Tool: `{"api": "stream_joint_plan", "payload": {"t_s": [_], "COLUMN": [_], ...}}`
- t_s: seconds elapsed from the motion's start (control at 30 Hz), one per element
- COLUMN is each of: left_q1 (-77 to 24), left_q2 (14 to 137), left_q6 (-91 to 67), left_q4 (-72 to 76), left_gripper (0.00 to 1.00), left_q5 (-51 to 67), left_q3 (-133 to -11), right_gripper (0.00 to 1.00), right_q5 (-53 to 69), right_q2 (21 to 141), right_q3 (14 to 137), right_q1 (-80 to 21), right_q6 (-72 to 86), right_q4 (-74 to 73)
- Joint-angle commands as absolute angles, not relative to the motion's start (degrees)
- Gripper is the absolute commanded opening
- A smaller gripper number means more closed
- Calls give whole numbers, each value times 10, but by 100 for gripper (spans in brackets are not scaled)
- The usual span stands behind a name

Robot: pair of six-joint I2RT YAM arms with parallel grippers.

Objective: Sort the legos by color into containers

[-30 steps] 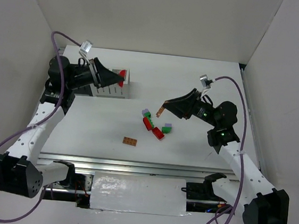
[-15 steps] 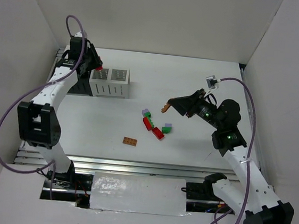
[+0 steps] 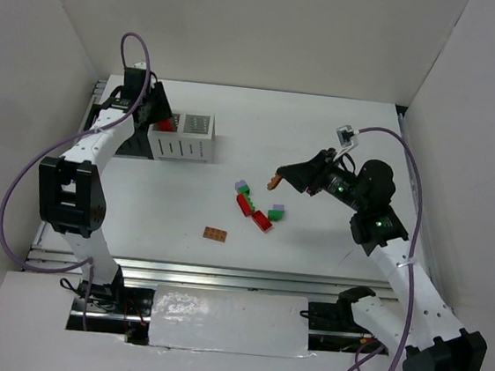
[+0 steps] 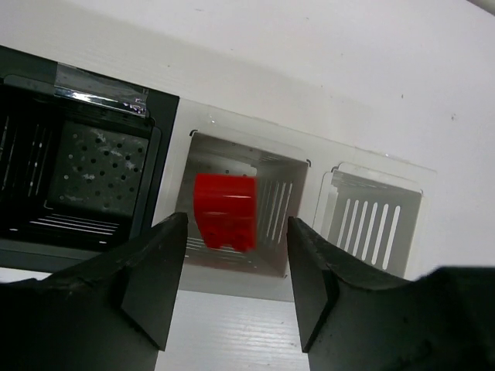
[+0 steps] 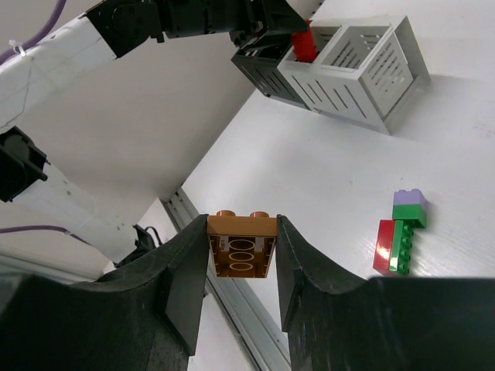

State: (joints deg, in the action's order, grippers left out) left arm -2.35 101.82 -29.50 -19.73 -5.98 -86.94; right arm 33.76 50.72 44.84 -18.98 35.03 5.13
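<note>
- The red lego [image 4: 224, 211] sits between the fingertips of the left claw [image 4: 236, 219], directly over the nearer compartment of the joined white containers [image 4: 371, 224]. Its outline is blurred.
- The left claw is spread wider than that brick. A clear gap shows at one finger; whether the other finger touches it I cannot tell.
- The black container [image 4: 85, 154] stands against the white pair, on the far side from the second white compartment.
- The right claw [image 5: 242, 229] is clamped on an orange-brown lego [image 5: 240, 249], studs up, with one finger pressed to each side. It is held up off the counter [image 3: 329, 247].
- Below and beyond the right claw, a lavender lego [image 5: 408, 199], a green lego [image 5: 404, 232] and another red brick [image 5: 384, 247] lie touching on the counter.
- A second small clump [image 3: 269, 216] of red, green and lavender lies just beside them.
- The orange-brown plate [image 3: 216, 234] lies flat and alone, apart from both clumps and nearer the arm bases.
</note>
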Motion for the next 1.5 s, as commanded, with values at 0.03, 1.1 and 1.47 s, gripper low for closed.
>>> {"api": "stream_joint_plan", "payload": {"t_s": [0.03,1.1,1.47], "left_q1": [-23,-40,-40], "left_q2": [1004,482,490], "left_q6": [-280,-285,-247], "left_q4": [-183,-445,-450], "left_gripper": [76,100,99], "left_q5": [-53,-35,-21], "left_q3": [-878,-543,-567], "right_gripper": [0,6,45], "right_q5": [355,-6,28], "right_q2": [525,1303,1347], "right_q3": [484,1283,1337], "right_q1": [-194,-380,-383], "right_q6": [351,271,257], "right_q4": [76,-158,-169]}}
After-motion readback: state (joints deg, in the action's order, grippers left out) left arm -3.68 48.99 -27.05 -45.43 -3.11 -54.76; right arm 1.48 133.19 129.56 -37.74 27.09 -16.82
